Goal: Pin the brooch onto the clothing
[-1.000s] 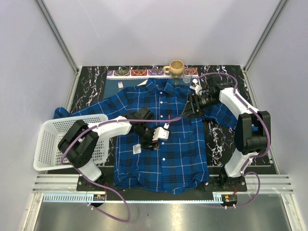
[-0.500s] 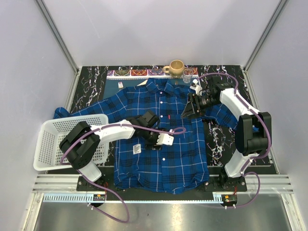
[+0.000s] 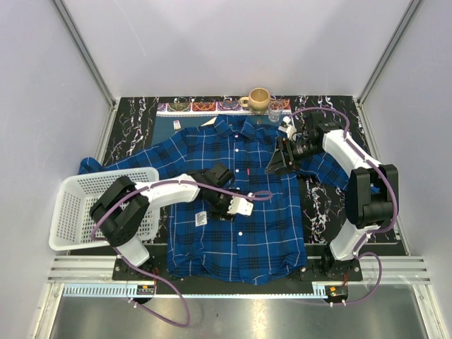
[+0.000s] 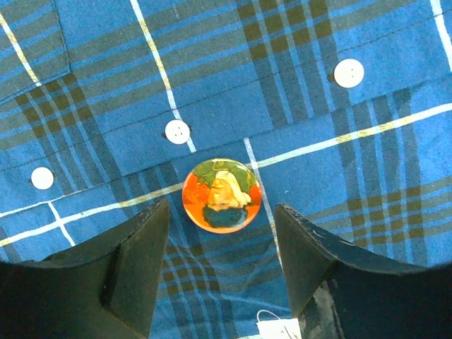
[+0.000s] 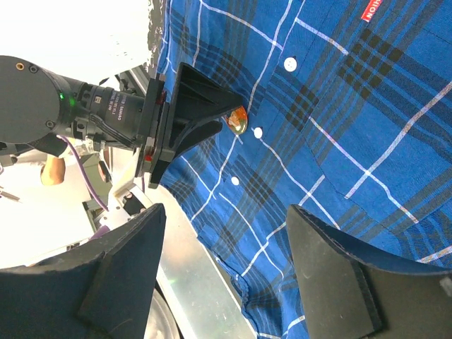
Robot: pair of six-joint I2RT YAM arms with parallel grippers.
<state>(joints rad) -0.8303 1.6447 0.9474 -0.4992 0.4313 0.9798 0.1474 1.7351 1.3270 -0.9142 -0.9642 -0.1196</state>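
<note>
The clothing, a blue and navy plaid shirt (image 3: 261,226), lies flat and buttoned on the table. The brooch (image 4: 222,193), a small round orange ornament, rests on the shirt (image 4: 367,141) beside the button line. My left gripper (image 4: 220,215) is open just above it, one finger on each side, not touching it. In the top view the left gripper (image 3: 236,205) covers the brooch. My right gripper (image 3: 275,164) is open and empty above the shirt's right chest. In the right wrist view the right gripper (image 5: 227,219) is open, and the brooch (image 5: 237,120) shows at the left gripper's tips on the shirt (image 5: 339,127).
A white basket (image 3: 78,205) stands at the left on a sleeve. A tan mug (image 3: 258,97) and a small glass (image 3: 275,107) stand at the back. A white paper tag (image 3: 200,218) lies on the shirt near my left gripper. A red tab (image 3: 248,172) marks the pocket.
My left gripper has moved a little toward the near right over the shirt front and then settled. The right arm has barely moved.
</note>
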